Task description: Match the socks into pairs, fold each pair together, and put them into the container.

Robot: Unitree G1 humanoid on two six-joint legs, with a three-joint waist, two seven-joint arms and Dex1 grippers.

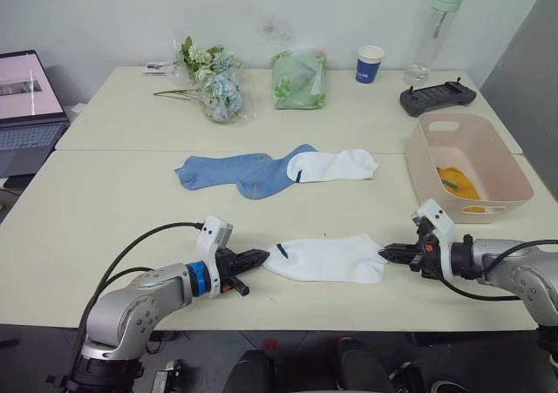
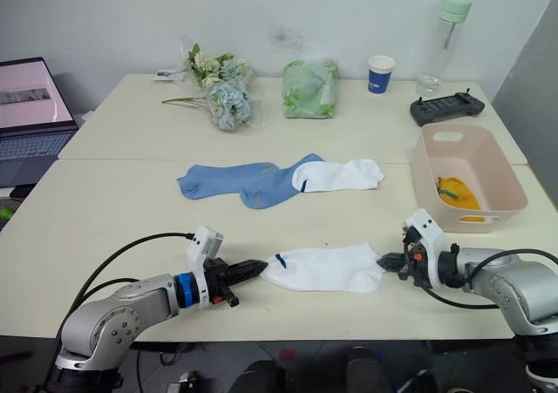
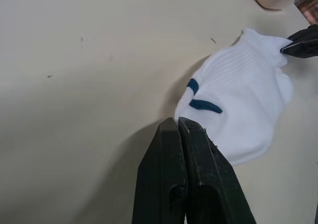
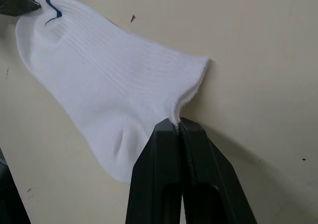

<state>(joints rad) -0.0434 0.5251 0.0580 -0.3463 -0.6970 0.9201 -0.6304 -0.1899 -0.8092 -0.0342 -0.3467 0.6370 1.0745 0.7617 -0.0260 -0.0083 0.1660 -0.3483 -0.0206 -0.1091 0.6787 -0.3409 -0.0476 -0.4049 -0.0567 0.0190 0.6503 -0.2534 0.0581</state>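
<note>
I see the table [image 1: 113, 227] spread wide beyond both sets of jaws. The container [image 1: 501, 171] sits just past my right gripper [image 1: 390, 253], outboard of it, with mustard-yellow socks [image 1: 457, 183] lying inside. Beyond the span between my two grippers, two light blue socks [image 1: 235, 172] lie overlapped, and a white sock [image 1: 336, 165] touches their right end. Directly between the jaws lies the near white sock [image 1: 327, 259], flat on the table. My left gripper [image 1: 258, 258] has its jaws shut empty against that sock's end with the dark blue mark; in the left wrist view the fingers [image 3: 171, 179] are pressed together at the fabric's edge. My right gripper's jaws are clenched on the sock's opposite edge, fabric pinched at the tips in the right wrist view.
</note>
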